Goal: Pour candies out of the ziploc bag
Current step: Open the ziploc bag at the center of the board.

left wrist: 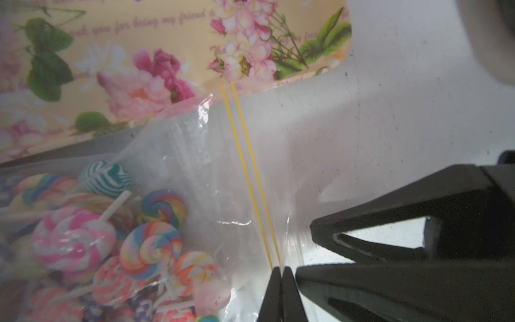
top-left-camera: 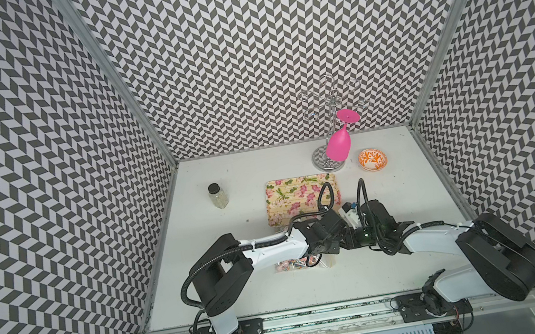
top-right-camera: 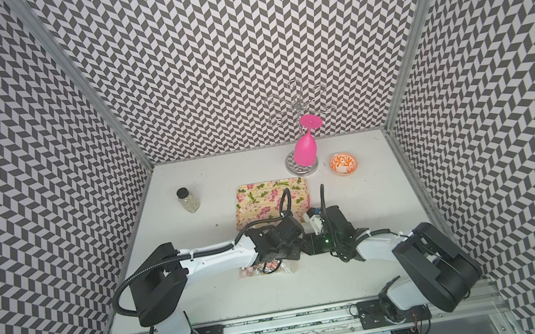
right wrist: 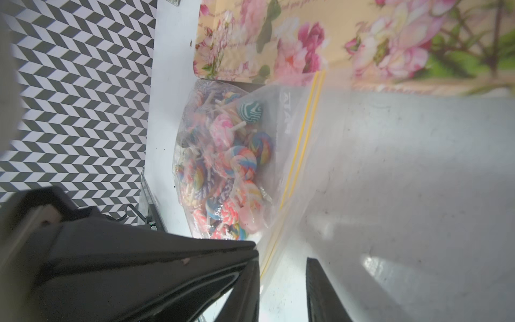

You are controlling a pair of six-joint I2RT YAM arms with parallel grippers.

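Observation:
The ziploc bag (left wrist: 211, 172) lies on the white table just in front of the floral tray (top-left-camera: 299, 193). Two yellow zip lines run across it near its mouth. The candies (left wrist: 147, 251), swirl lollipops on white sticks, are heaped in its far end (right wrist: 231, 164). In both top views only a strip of bag and candies (top-left-camera: 298, 264) (top-right-camera: 264, 269) shows beneath the left arm. My left gripper (left wrist: 281, 271) is shut on the bag's edge at the zip lines. My right gripper (right wrist: 282, 267) is open right beside it, and the bag's mouth edge lies between its fingers.
A black-capped glass jar (top-left-camera: 218, 195) stands at the back left. A pink wine glass (top-left-camera: 338, 144) hangs on a metal rack at the back right, next to an orange patterned bowl (top-left-camera: 372, 159). Patterned walls close in three sides. Both wrists crowd together over the bag's mouth.

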